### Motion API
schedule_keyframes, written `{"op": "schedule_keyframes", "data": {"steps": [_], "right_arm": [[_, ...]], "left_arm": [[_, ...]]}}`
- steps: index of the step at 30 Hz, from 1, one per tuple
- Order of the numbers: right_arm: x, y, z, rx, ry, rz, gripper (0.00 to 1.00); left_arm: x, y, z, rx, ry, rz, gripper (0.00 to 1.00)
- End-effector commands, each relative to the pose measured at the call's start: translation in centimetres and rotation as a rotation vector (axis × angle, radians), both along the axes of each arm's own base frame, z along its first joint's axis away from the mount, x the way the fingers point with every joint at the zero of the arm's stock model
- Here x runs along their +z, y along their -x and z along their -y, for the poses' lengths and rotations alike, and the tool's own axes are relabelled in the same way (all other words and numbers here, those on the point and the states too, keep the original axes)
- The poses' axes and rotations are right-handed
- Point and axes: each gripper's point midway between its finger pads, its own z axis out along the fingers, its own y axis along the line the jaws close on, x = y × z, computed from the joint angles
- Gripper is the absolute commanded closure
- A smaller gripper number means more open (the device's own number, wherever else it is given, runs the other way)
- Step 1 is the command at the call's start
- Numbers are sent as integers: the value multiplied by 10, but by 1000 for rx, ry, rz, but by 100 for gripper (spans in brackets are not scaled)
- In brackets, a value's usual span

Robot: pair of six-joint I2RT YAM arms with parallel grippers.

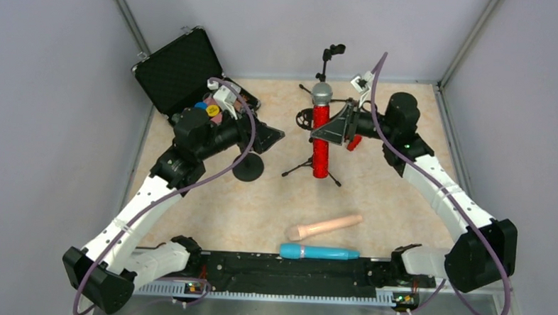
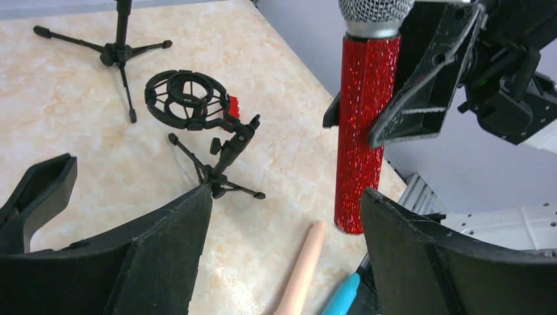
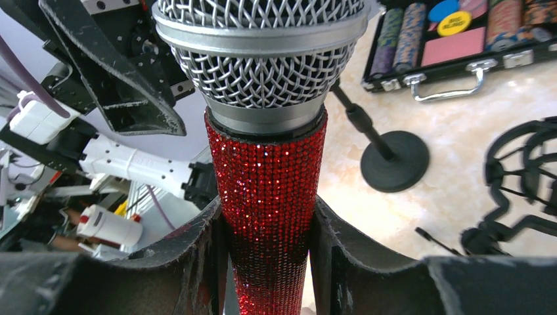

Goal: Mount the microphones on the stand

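Observation:
My right gripper is shut on the glittery red microphone, holding it upright above the table with its silver mesh head up. From above, that red microphone hangs over a small tripod stand with a round shock mount. My left gripper stands open and empty just left of the red microphone. The beige microphone and the blue microphone lie on the table near the front edge. The left wrist view shows the shock-mount stand standing upright.
A taller tripod stand is at the back, and a round-base stand sits below my left arm. An open black case of poker chips is at the back left. A small red block lies beside my right gripper.

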Motion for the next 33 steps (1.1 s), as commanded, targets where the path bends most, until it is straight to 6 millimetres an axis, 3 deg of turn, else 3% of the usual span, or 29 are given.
{"op": "schedule_keyframes", "data": {"steps": [1,9,12,16,19,21,23,28,33], "right_arm": [[43,2,21,-48,-29,171,100],[54,-4,43,-194,-3,285,100],[55,-15,55,-318,21,309,100],[48,-39,85,-575,84,275,100],[39,-50,109,-726,147,240,100],[32,-54,120,-796,179,216,100],[27,-57,127,-836,197,198,100],[19,-58,130,-851,214,177,100],[14,-60,130,-858,217,154,100]], "left_arm": [[27,8,7,-87,-27,135,12],[32,3,15,-129,-48,155,13],[35,-4,18,-118,-46,133,14],[35,-16,22,-85,-21,63,15],[29,-25,27,-62,2,-2,15],[23,-32,31,-35,11,-44,2],[17,-36,37,-37,9,-79,1],[-2,-44,55,-30,9,-177,1],[-34,-54,68,2,-25,-300,1]]}}
